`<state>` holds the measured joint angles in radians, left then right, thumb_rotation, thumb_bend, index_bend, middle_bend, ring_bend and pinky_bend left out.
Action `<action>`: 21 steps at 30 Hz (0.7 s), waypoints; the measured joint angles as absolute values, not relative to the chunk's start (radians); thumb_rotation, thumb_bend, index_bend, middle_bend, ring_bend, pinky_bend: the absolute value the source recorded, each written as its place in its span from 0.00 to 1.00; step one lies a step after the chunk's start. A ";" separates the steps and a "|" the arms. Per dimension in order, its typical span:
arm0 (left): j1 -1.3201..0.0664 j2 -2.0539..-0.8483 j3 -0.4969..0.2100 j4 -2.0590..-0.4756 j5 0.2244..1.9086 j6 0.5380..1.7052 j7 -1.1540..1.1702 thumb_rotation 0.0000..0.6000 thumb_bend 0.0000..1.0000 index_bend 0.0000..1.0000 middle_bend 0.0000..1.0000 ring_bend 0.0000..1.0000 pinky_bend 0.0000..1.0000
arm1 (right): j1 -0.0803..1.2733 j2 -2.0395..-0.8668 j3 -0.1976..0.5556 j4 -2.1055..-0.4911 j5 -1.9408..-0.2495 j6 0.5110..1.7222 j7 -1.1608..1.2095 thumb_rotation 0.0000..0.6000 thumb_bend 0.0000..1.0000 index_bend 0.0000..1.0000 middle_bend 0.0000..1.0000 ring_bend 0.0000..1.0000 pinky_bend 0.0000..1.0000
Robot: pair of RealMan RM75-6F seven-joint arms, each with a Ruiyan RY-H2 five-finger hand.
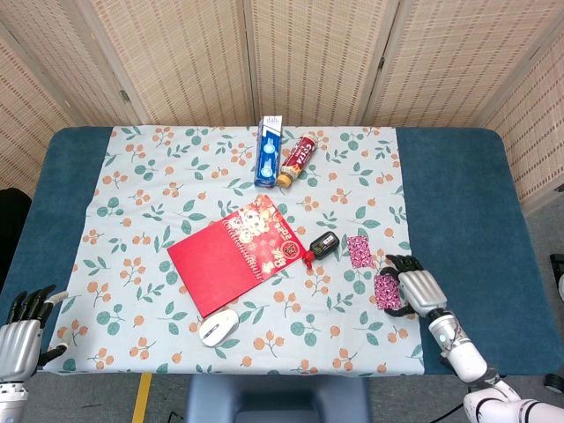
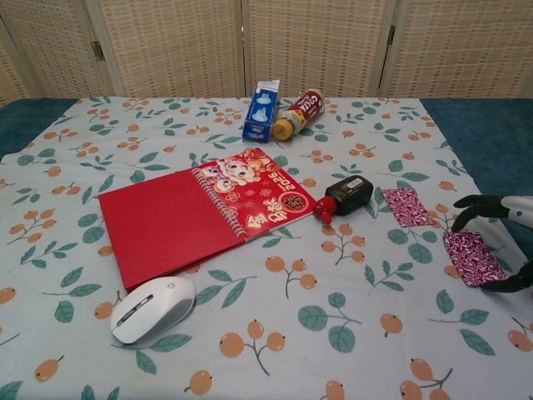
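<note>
The right hand (image 1: 416, 289) is down at the right side of the flowered cloth (image 1: 159, 167), its fingers (image 2: 476, 202) curled loosely around a small patterned packet (image 2: 474, 257). In the chest view the fingers are arching over the packet's far end while the thumb is sitting beyond its near end, and both are right at the packet's edges, though the hand is cupping it, not gripping. The packet itself looks to be lying flat on the cloth.

It is sitting just inward of the palm, its long axis running away from the robot, roughly across the line of the fingers. A second packet (image 2: 407, 206) of the same kind is lying just beyond the fingertips, up and inward, clear of the first. Further inward from that, a small dark bottle (image 2: 347, 194) is lying on its side.

The left hand (image 1: 22, 332) is far across at the table's near left corner, fingers apart and holding nothing, so the right one is much the nearer.

Outward of the fingers the cloth's edge is close, with bare blue table (image 1: 467, 203) past it. Inward there is open cloth before the red notebook (image 1: 236, 251) and the white mouse (image 1: 218, 326).
</note>
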<state>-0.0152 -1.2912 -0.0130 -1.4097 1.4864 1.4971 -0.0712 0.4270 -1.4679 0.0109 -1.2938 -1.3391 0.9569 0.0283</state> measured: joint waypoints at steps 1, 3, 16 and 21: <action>-0.015 -1.291 -0.013 -1.410 1.486 1.497 -0.071 1.00 0.43 0.23 0.13 0.13 0.00 | 0.427 -1.468 0.011 -1.293 -1.340 0.957 0.027 0.91 0.20 0.27 0.09 0.00 0.00; -0.015 -1.290 -0.013 -1.411 1.485 1.497 -0.071 1.00 0.43 0.23 0.13 0.13 0.00 | 0.428 -1.468 0.011 -1.293 -1.342 0.955 0.025 0.90 0.21 0.27 0.09 0.00 0.00; -0.016 -1.287 -0.014 -1.420 1.489 1.499 -0.066 1.00 0.43 0.23 0.13 0.13 0.00 | 0.425 -1.466 0.012 -1.288 -1.344 0.950 0.020 0.90 0.20 0.23 0.09 0.00 0.00; -0.016 -1.286 -0.014 -1.422 1.489 1.500 -0.064 1.00 0.43 0.23 0.13 0.13 0.00 | 0.426 -1.466 0.011 -1.287 -1.350 0.949 0.023 0.90 0.21 0.21 0.09 0.00 0.00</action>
